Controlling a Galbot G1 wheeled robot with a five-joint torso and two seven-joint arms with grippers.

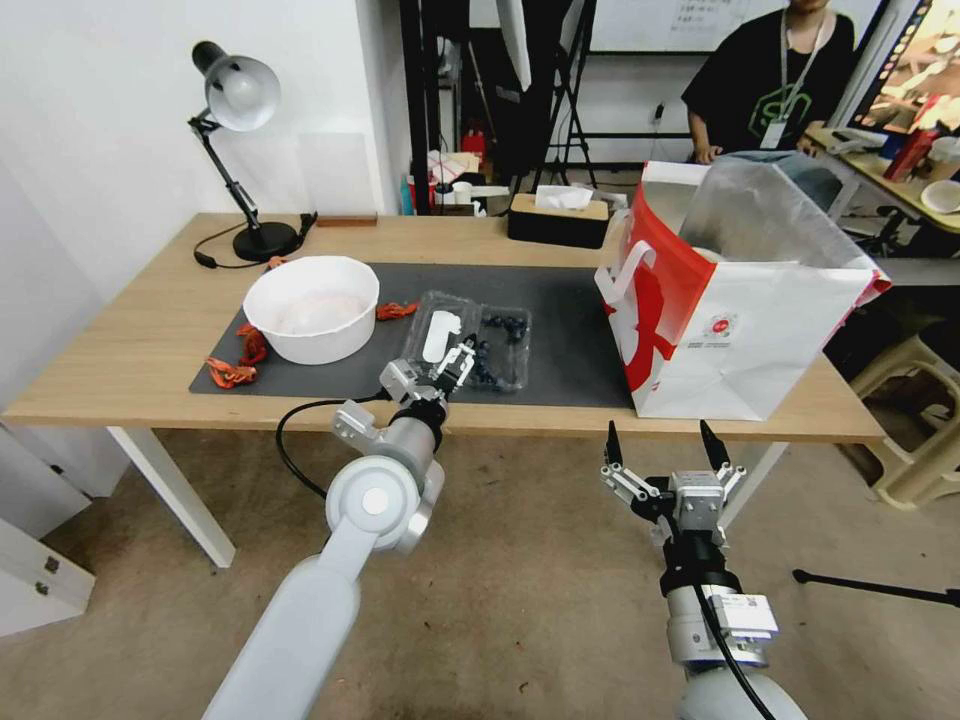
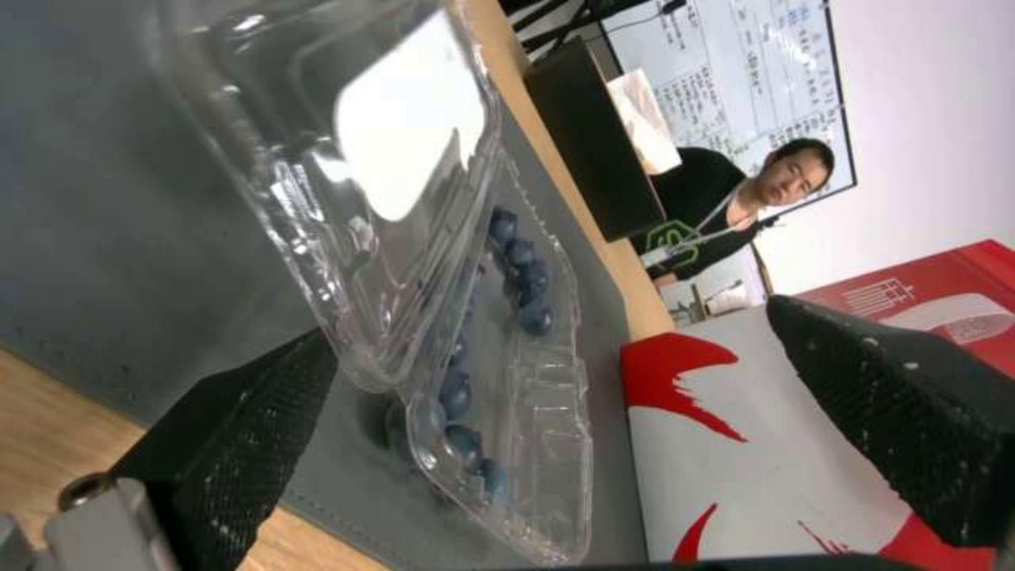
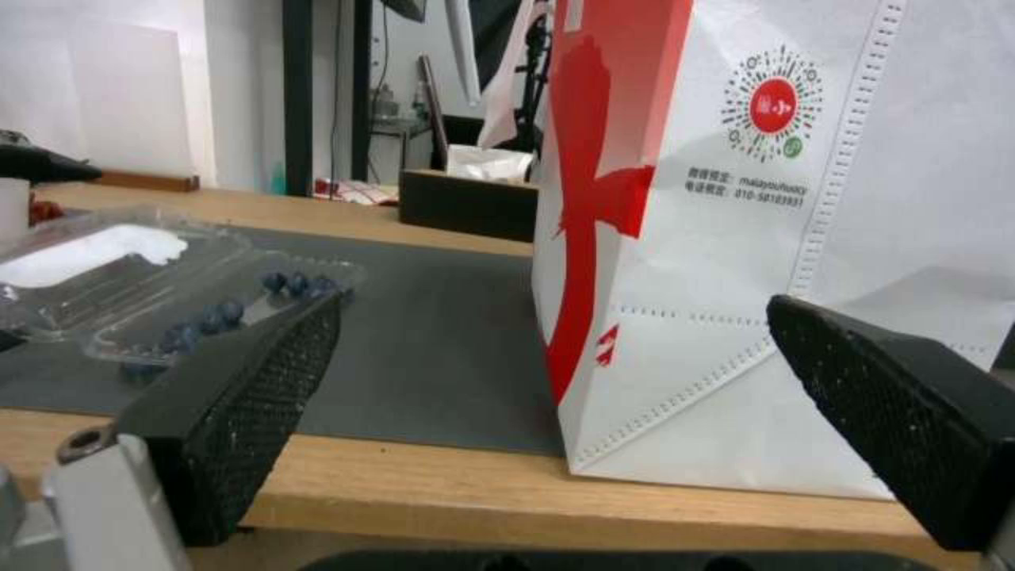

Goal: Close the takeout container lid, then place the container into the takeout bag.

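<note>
Lid closing is in hand: the lid (image 2: pixel 392 143) is folded back flat beside the takeout container (image 1: pixel 497 348) on the bench mat, the left end effector (image 1: pixel 458 362) spread wide beside it. Next, swinging the lid over is called for.

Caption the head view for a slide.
Left pincer at the open container's lid; right pincer waits in front of the bag.

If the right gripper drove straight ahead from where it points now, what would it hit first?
Most likely the takeout bag: the open right gripper is above table height, in front of the bag; depth is unclear.
</note>
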